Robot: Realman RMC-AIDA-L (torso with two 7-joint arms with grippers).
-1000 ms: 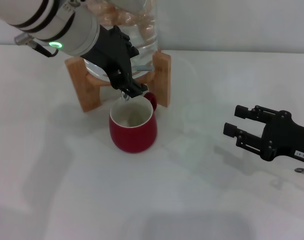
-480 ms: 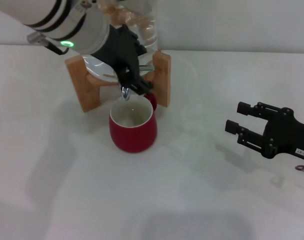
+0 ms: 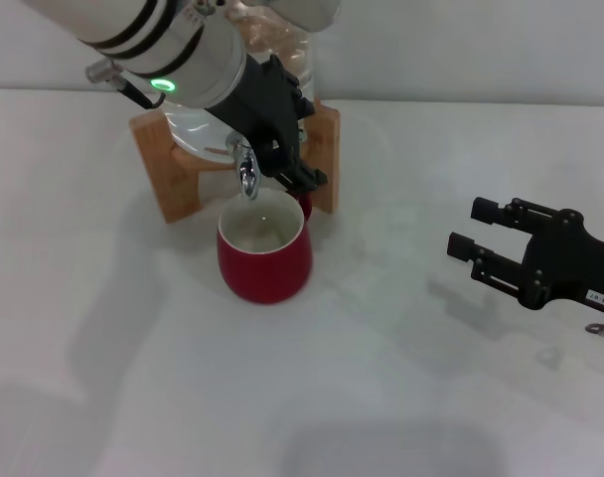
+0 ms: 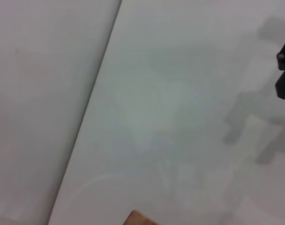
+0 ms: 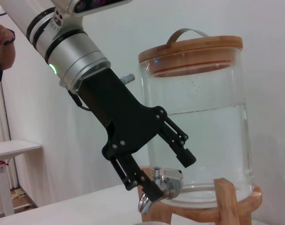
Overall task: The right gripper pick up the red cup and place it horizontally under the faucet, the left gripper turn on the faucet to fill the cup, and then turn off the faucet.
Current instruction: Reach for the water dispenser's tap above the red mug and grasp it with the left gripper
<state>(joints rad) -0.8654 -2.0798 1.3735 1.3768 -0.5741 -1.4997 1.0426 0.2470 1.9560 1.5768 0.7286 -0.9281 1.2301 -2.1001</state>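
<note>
Left gripper (image 5: 168, 176): we see its fingers spread apart, beside the faucet (image 5: 156, 187) at the foot of the clear jar (image 5: 201, 136).
Red cup (image 3: 264, 248): we find it upright on the white table (image 3: 133, 348), directly under the spout, before the wooden stand (image 3: 168, 169).
Right gripper (image 3: 476, 253): we see it spread and empty, well apart to the right.

Head view: high, looking down. Right wrist: low, sideways; both share faucet (image 3: 247, 183).
</note>
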